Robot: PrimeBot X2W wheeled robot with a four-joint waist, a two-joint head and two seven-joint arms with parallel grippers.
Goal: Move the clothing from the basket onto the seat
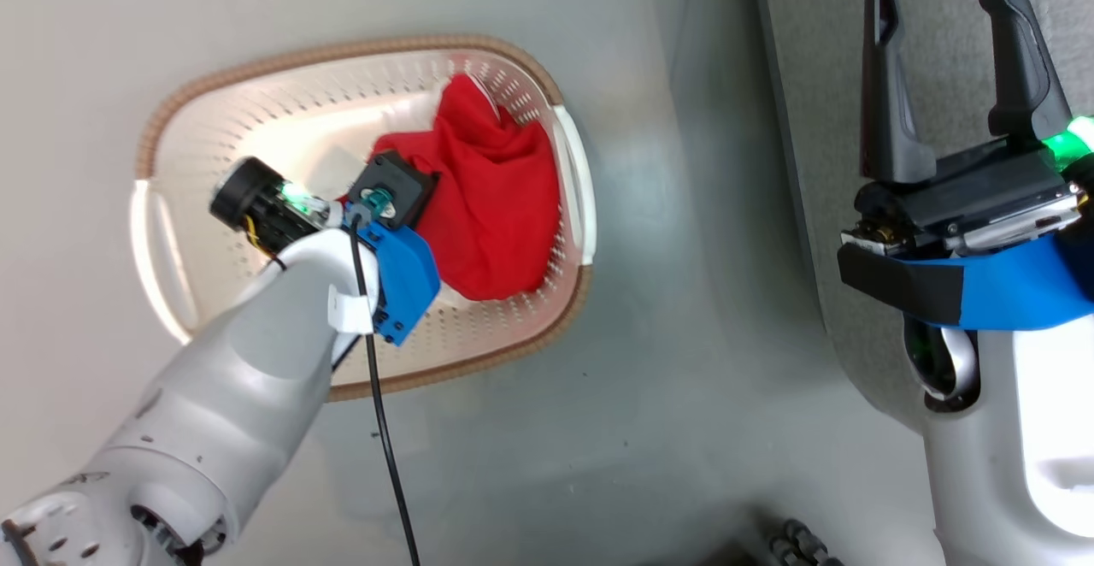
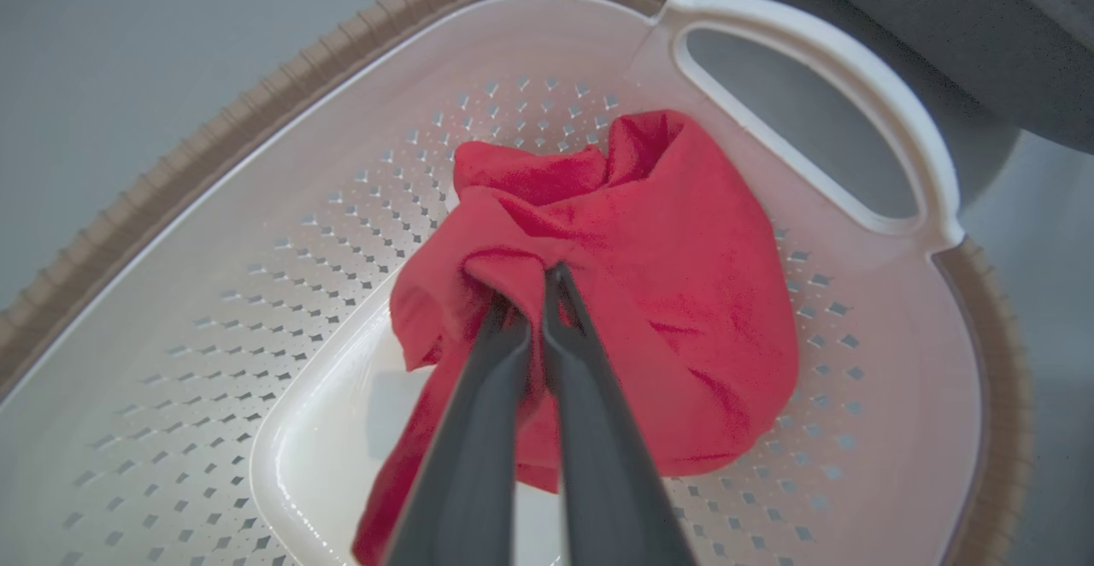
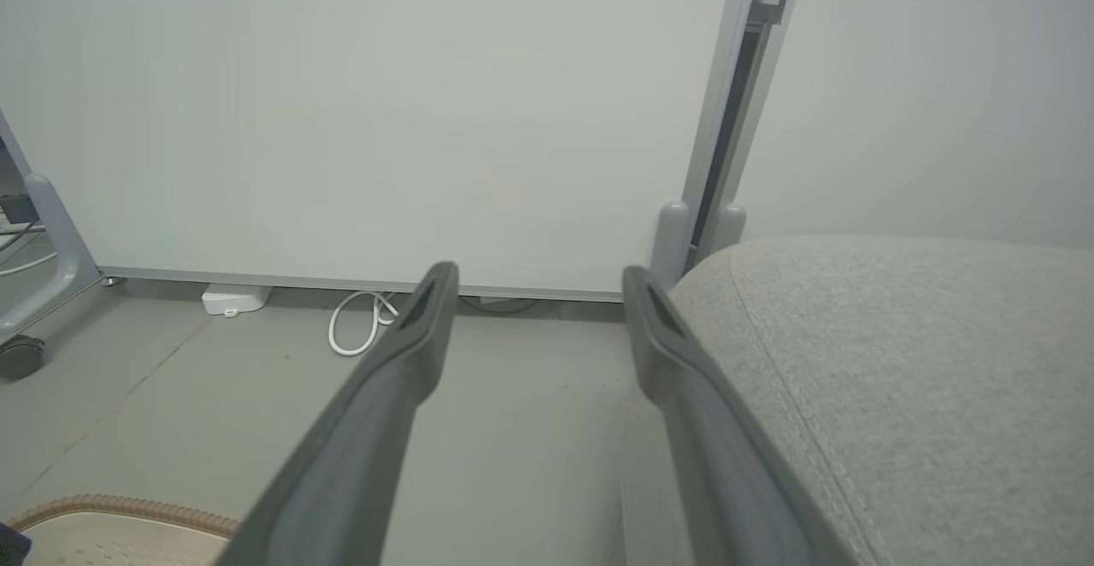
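The left pincer [image 2: 547,280] pinches a small fold of red garment [image 2: 675,309] ahead; lifted, it may slip. The right pincer [image 3: 538,284] stands spread.

— Is there any writing, brand or number to read here?
— None. The oval cream plastic basket with a brown woven-look rim [image 1: 513,61] has a pale paper label [image 1: 335,171] on its floor, just beside the soft bright red clothing [image 1: 487,198], but its print is too small to read.
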